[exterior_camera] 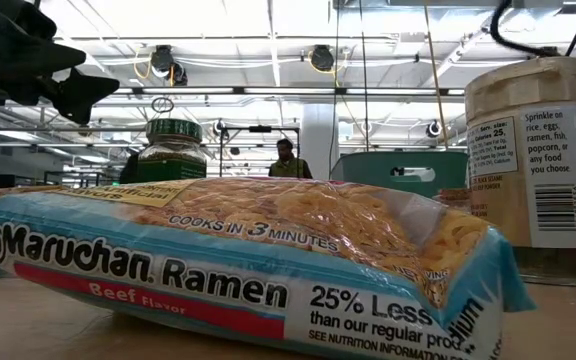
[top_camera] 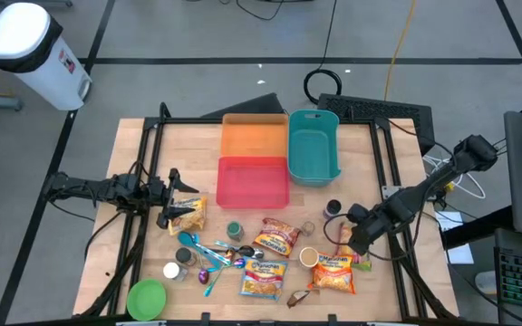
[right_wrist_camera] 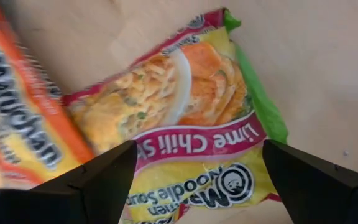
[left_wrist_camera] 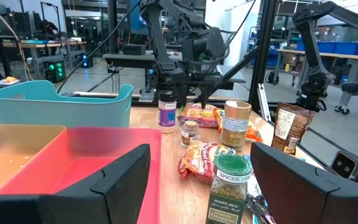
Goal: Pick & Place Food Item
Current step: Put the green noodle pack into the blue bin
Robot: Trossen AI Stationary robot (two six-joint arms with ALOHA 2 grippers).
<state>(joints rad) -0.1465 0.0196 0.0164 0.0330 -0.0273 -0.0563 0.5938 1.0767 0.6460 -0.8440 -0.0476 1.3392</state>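
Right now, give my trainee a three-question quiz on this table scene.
1. True or false: the right pincer hangs open over a lime chili noodle packet.
2. Which bin lies nearest the left pincer? A) teal bin B) red bin C) orange bin
3. Fill in: the round dish at the table's near left corner is ____.

Key: 1 true; 2 B; 3 green

Two slim black jointed arms [top_camera: 93, 188] with matte, wedge-shaped jaws

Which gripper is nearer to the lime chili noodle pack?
Right. The right gripper hovers open directly over the lime chili noodle pack; the left gripper is far across the table, beside the red bin.
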